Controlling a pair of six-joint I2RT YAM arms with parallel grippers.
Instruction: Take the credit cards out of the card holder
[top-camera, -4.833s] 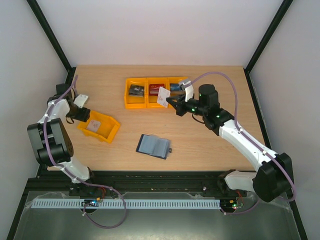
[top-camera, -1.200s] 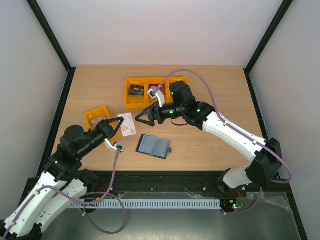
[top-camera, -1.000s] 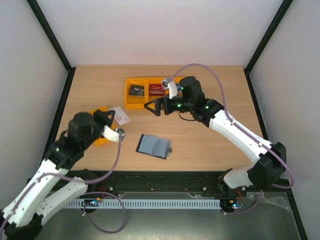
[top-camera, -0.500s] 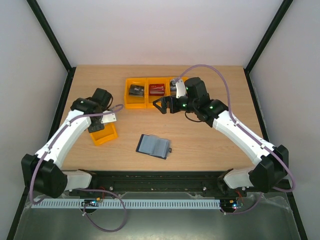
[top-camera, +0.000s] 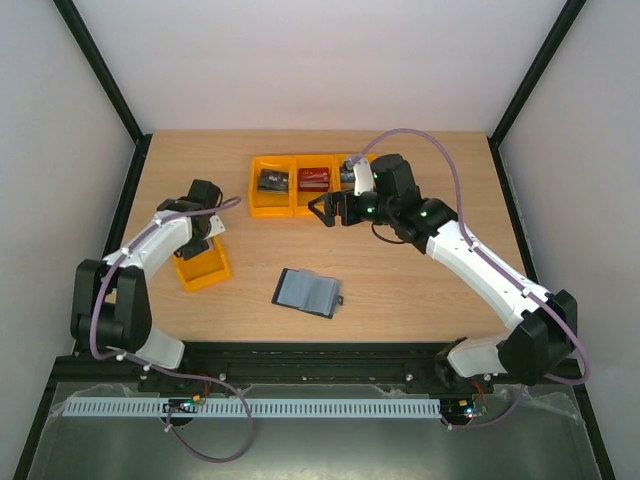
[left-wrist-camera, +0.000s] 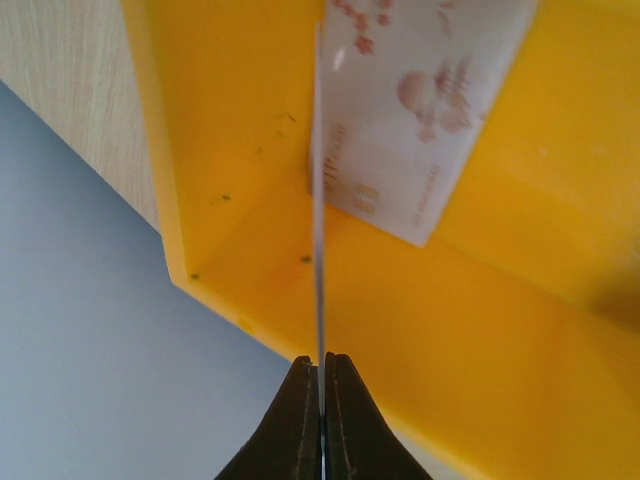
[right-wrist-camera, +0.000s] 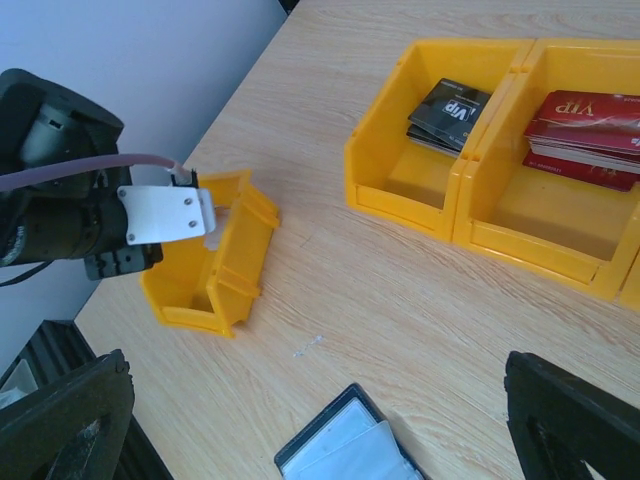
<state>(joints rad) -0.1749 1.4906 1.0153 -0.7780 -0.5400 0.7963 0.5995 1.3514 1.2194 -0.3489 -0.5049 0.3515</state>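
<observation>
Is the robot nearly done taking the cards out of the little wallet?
Partly. Done: black cards and red cards sit in the joined orange bins, and a white card lies in the single bin. In hand: the left gripper pinches a second card, edge-on, inside that bin. Left: the card holder lies open on the table; whether its sleeves hold more is unclear. The right gripper is open, empty.
</observation>
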